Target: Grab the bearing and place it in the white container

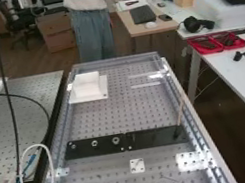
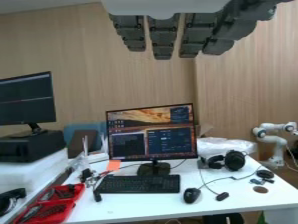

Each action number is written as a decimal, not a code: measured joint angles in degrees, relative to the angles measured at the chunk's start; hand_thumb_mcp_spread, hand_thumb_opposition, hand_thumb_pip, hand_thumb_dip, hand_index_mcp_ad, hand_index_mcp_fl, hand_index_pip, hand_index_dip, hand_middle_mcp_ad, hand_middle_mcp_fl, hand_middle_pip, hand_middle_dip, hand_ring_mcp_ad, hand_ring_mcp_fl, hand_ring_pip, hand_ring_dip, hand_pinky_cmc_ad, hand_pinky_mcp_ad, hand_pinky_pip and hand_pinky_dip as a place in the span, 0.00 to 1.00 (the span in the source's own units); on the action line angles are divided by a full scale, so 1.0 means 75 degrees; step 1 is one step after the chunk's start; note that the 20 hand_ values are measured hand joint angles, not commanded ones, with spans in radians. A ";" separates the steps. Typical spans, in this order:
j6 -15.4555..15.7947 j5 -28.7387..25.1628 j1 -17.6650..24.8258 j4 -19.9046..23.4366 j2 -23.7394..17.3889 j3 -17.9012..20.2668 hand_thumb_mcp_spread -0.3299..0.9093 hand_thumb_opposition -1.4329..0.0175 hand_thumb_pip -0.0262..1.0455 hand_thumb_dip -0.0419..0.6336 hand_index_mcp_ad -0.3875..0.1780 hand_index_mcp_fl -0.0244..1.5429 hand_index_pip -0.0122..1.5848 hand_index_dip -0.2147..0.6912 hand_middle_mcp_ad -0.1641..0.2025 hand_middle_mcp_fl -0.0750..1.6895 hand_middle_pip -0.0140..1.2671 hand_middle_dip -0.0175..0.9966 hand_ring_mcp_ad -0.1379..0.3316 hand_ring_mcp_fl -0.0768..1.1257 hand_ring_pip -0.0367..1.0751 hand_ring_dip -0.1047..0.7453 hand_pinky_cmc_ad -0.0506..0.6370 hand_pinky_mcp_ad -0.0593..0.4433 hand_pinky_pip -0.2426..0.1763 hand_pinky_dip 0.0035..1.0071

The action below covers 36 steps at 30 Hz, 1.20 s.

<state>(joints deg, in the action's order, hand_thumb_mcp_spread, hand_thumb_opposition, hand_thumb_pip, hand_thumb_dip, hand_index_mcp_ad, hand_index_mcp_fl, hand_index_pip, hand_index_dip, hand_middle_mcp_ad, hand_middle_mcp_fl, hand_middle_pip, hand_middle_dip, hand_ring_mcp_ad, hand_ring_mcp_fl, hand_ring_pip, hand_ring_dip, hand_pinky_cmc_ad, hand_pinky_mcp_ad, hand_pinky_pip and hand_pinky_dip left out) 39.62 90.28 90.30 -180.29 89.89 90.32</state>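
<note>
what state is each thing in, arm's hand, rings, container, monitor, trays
hand: open, fingers straight
metal rings, possibly bearings: on the black plate, outside the container
white container: standing on its white base
monitor behind the keyboard: on
red trays: open, holding dark things

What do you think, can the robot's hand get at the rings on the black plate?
Probably yes. The hand looks open, and the rings sit uncovered on the black plate; the thin stick is away from them.
</note>
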 joint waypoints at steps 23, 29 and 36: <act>-0.0059 0.0068 -0.0100 0.0034 0.0044 -0.0037 0.39 0.47 0.15 0.08 0.89 0.04 0.06 0.25 0.79 0.05 0.13 0.04 0.80 0.11 0.12 0.06 0.55 0.55 0.32 0.12; -0.0123 0.0085 -0.0126 0.0104 0.0044 0.0014 0.39 0.46 0.15 0.08 0.90 0.04 0.06 0.25 0.82 0.05 0.13 0.04 0.83 0.10 0.12 0.05 0.58 0.57 0.32 0.13; -0.0185 0.0061 -0.0150 0.0262 0.0035 0.0206 0.39 0.47 0.15 0.08 0.92 0.04 0.06 0.25 0.83 0.05 0.13 0.04 0.83 0.12 0.12 0.05 0.58 0.58 0.29 0.13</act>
<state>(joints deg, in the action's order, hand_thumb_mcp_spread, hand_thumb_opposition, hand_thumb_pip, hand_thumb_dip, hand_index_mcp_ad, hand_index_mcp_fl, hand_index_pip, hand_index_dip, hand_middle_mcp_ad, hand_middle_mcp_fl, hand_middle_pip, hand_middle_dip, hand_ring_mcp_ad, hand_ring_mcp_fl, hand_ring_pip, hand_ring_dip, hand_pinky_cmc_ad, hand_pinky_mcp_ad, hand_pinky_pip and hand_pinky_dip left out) 38.23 90.73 89.17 -178.32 90.15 91.87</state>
